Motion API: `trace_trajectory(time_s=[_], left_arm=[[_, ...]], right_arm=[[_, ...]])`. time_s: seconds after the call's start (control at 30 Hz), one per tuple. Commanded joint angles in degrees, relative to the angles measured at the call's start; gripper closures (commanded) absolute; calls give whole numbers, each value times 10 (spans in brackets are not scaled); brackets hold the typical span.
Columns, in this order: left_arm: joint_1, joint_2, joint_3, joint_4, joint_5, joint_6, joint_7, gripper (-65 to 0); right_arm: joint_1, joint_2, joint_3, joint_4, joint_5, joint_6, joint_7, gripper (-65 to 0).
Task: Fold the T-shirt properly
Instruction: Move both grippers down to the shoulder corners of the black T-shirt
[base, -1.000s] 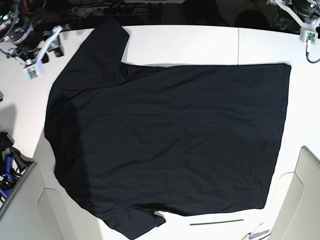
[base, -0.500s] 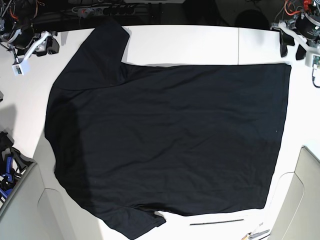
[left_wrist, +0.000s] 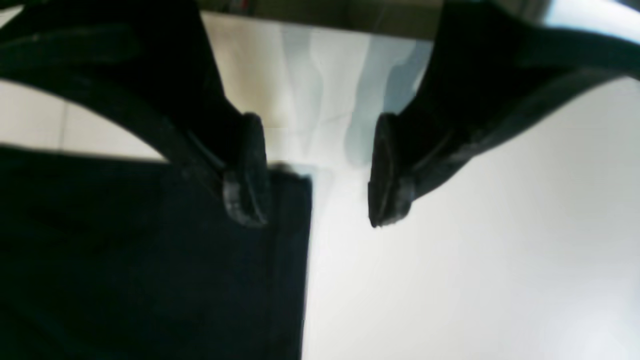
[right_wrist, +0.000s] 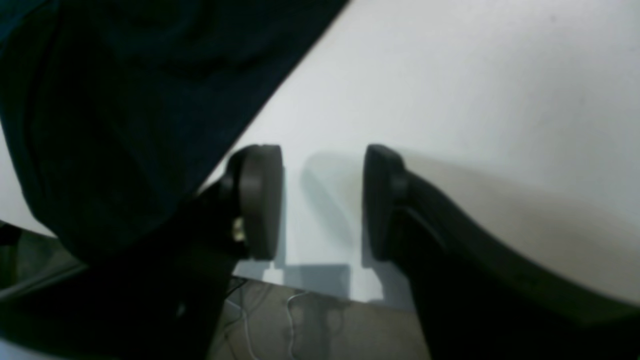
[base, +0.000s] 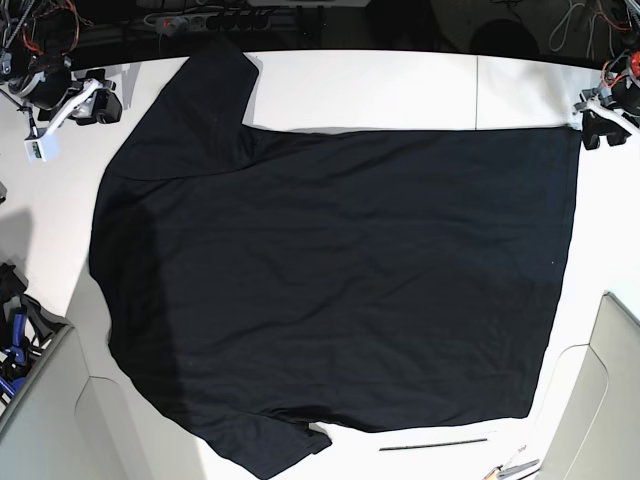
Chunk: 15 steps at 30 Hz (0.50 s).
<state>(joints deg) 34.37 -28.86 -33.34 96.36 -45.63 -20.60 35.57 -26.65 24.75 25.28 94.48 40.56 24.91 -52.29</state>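
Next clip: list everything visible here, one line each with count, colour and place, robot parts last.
T-shirt: one, black, spread flat over most of the table.
Table: one, white, under the shirt.
Thin rod: one, dark, on the table near the shirt's lower edge.
Power strip: one, grey, behind the table's far edge.
Left gripper: one, black, open, over the shirt's hem corner.
Right gripper: one, black, open, above bare table beside the sleeve.
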Motion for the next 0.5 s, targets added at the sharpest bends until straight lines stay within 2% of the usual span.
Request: trace_trajectory(time_s=[0.0,0.27,0.37,0.47], left_arm=[[-3,-10,-4,-6,-9,-7,-7,-346],[-44,-13,-3,-101,-51,-30,-2,-346],[-58,-13,-3,-120,-63,-44,16,-346],[-59,-13,-3,-123,-69,-44,16,-346]], right_arm=[[0,8,4,4,-7,0,0,-272],[5,8,4,4,5,0,-3,-272],[5,7,4,4,13,0,-6,-272],[5,7,4,4,28,0,-15,-272]])
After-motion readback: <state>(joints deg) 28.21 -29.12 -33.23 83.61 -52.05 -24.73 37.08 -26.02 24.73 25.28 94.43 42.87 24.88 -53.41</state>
